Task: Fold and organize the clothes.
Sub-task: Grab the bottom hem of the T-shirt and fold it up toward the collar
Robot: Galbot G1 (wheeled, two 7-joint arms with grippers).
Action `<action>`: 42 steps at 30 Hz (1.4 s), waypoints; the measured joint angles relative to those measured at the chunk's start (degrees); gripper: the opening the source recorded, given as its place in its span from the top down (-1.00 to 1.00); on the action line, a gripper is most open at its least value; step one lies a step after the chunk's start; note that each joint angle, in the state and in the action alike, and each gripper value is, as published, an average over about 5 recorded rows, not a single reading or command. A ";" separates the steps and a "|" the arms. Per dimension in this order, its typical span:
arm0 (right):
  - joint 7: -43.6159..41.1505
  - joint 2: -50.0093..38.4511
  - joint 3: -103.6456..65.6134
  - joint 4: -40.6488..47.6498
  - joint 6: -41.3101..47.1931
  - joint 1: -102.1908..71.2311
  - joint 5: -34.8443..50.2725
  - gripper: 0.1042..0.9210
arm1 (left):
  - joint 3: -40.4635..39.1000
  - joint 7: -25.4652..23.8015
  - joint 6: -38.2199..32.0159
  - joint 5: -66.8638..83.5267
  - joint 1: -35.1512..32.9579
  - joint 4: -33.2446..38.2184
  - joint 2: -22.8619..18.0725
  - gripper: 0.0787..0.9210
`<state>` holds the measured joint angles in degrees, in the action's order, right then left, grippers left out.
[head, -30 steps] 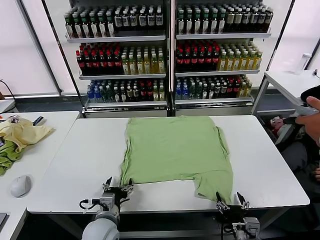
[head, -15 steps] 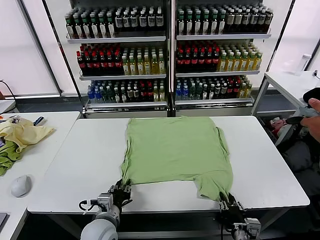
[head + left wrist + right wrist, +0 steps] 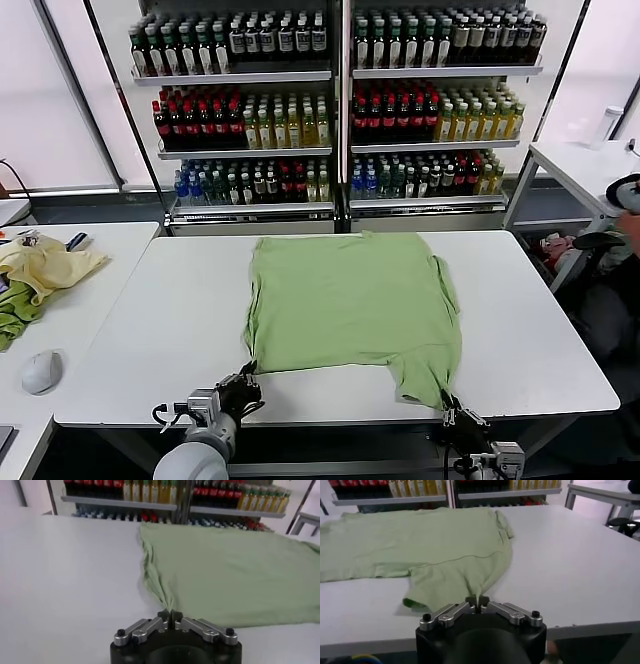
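Both grippers, left [image 3: 247, 378] and right [image 3: 447, 408], pinch the near corners of the shirt [image 3: 350, 305] (spread on the table [image 3: 150, 330]).

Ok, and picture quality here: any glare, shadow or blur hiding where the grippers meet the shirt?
Head view: even light, bright windows behind the bottle shelves, no glare on the light sage-green polo shirt. Left wrist view: left gripper sharp, shut on the shirt's edge; far shelves soft. Right wrist view: right gripper clear, pinching the hem, soft shadow under the fabric on the white table.

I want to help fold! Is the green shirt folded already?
Not yet. The green shirt lies spread flat on the table; only its near corners are pinched.
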<state>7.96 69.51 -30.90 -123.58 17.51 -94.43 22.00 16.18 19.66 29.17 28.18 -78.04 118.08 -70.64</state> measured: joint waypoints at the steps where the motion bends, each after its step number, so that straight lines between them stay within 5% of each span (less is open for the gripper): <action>1: -0.08 -0.29 -0.31 -0.18 -0.28 0.28 0.26 0.95 | 0.17 -0.12 -0.28 0.09 0.07 0.51 0.19 0.93; 15: 0.49 -4.32 -0.53 2.41 -0.98 10.63 4.45 0.95 | -0.75 -1.18 -2.32 1.37 4.56 1.68 3.70 0.93; 42: 0.20 -5.69 10.01 22.79 -0.18 35.43 2.19 0.95 | -8.71 0.96 -3.55 -4.18 23.24 -18.48 2.02 0.93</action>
<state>8.16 63.82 -20.89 -100.79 17.33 -59.00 24.19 7.47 20.62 25.63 24.00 -54.79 99.60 -68.63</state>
